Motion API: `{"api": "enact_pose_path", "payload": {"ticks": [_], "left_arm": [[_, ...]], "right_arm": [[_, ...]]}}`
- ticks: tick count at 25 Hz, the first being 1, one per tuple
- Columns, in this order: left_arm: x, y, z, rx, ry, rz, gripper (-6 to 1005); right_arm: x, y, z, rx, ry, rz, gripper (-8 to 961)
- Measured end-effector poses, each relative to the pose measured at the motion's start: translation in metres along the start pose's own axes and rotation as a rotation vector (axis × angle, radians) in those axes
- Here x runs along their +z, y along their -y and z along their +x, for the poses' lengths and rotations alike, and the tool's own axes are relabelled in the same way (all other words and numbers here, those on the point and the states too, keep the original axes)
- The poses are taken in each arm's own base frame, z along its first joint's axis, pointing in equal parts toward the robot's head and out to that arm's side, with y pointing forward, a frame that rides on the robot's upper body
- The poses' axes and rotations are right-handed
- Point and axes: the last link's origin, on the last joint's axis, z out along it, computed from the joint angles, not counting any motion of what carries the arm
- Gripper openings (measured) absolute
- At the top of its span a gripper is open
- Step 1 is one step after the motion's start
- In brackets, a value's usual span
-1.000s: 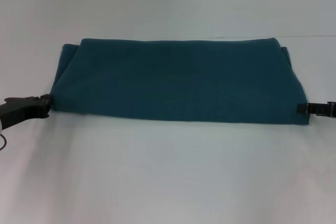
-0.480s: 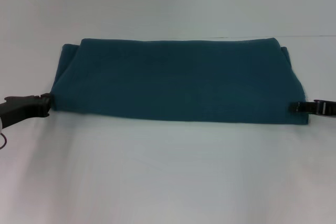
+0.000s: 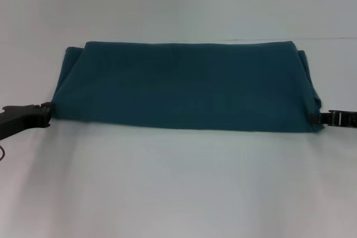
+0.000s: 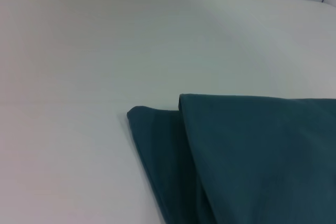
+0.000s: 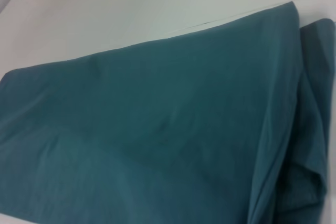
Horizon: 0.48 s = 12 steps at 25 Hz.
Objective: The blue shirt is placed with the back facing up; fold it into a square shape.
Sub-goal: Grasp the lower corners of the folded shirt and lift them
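1. You have a white table [image 3: 178, 188] filling the whole head view, pale and bare in the lower half of the frame.
2. The blue shirt [image 3: 187, 87] lies flat across the middle of the frame as a wide folded band, broader at its near edge than its far edge. You see only plain dark teal fabric, matte and soft, with no lettering showing. At its right end a second layer peeks out past the top layer, and the left wrist view shows the same at the other end, an under layer [image 4: 157, 150] poking out beyond the upper fold [image 4: 262, 156].
3. Your left gripper [image 3: 46, 113] sits at the middle left edge of the frame, its tip touching the shirt's near left corner; you cannot tell how its fingers stand.
4. Your right gripper [image 3: 319, 119] is at the middle right edge, its tip at the shirt's near right corner; the finger state cannot be told there.
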Motion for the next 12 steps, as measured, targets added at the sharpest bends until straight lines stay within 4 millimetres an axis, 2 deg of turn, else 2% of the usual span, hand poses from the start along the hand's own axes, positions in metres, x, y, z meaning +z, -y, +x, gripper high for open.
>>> {"api": "enact_pose_path", "payload": {"ticks": [7, 12], "left_arm": [[-0.005, 0.003, -0.002, 0.001, -0.001, 0.009, 64], [-0.016, 0.008, -0.005, -0.005, -0.004, 0.01, 71]], "right_arm": [[-0.001, 0.002, 0.0, 0.002, 0.01, 0.009, 41], [-0.002, 0.0, 0.0, -0.016, 0.009, -0.01, 7]]}}
